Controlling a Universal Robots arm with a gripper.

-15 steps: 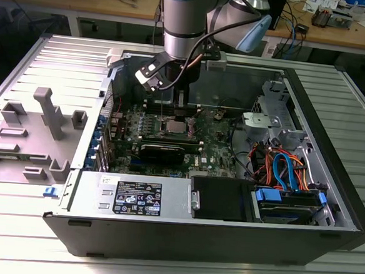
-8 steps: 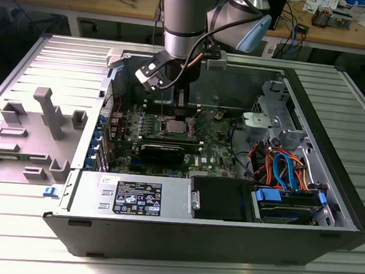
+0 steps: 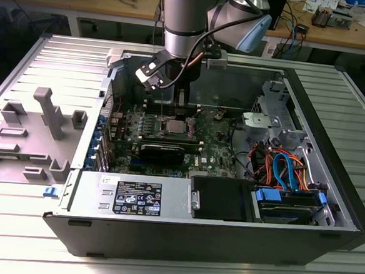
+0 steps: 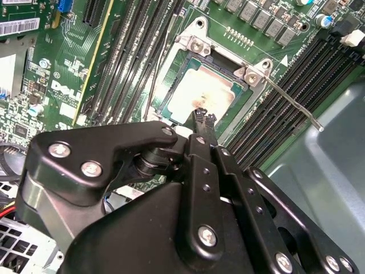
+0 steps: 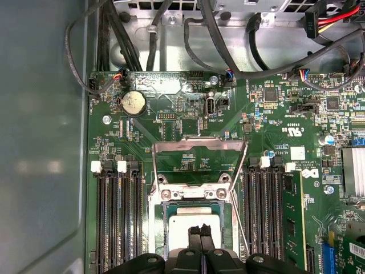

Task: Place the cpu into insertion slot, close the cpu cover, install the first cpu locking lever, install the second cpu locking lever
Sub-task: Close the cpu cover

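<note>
The cpu [image 4: 197, 91], a silver square with a stained top, lies in the insertion slot [image 4: 171, 107] on the green board. In both wrist views my gripper [image 4: 203, 117] is shut, its two black tips together just over the cpu's near edge, with nothing seen between them. The cpu [image 5: 181, 225] and the slot's rim [image 5: 171, 208] sit just beyond the gripper [image 5: 199, 230]. The cpu cover [image 5: 199, 142] stands open on the far side of the slot. A thin locking lever [image 4: 291, 103] juts out free beside the socket. In the exterior view the gripper [image 3: 180, 100] hangs above the insertion slot [image 3: 174, 127].
Long black memory slots [image 5: 117, 217] flank the socket on both sides. The case wall [image 5: 40, 142] is close by. Coloured cables [image 3: 281, 166] and a drive bay fill the exterior view's right. A grey fixture tray [image 3: 39, 127] lies outside the case.
</note>
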